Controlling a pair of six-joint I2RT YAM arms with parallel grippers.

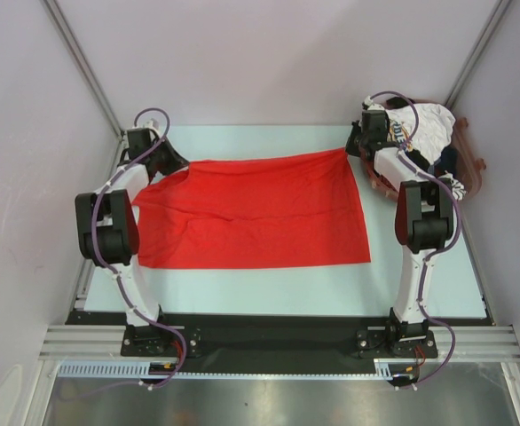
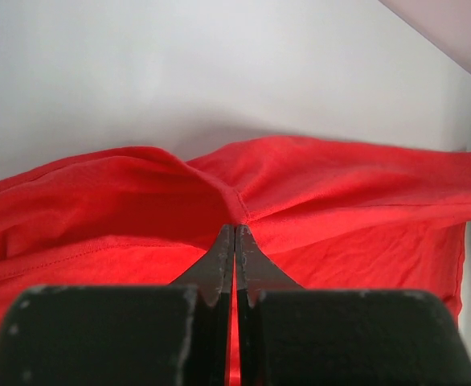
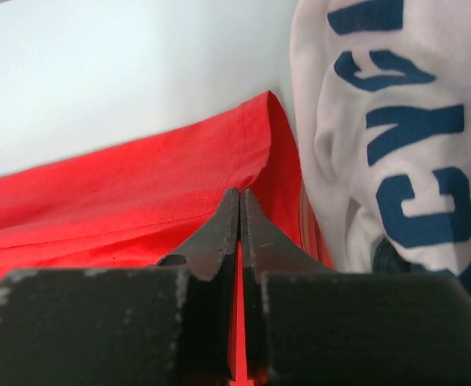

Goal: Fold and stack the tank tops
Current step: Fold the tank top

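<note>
The only lettering stands on the white tank top (image 3: 324,121) at the right of the right wrist view. It carries large blue letters (image 3: 412,125) in a heavy block face, printed in rows that run slantwise across the crumpled cloth. Folds cut every row short. In the middle row three shapes look like C, N and G, but the cloth is turned and creased, so that reading is unsure. The rows above and below show only parts of letters, and no whole word can be read. In the top view the same garment lies at the far right corner of the tabletop (image 1: 242,288), its print too small to read.
</note>
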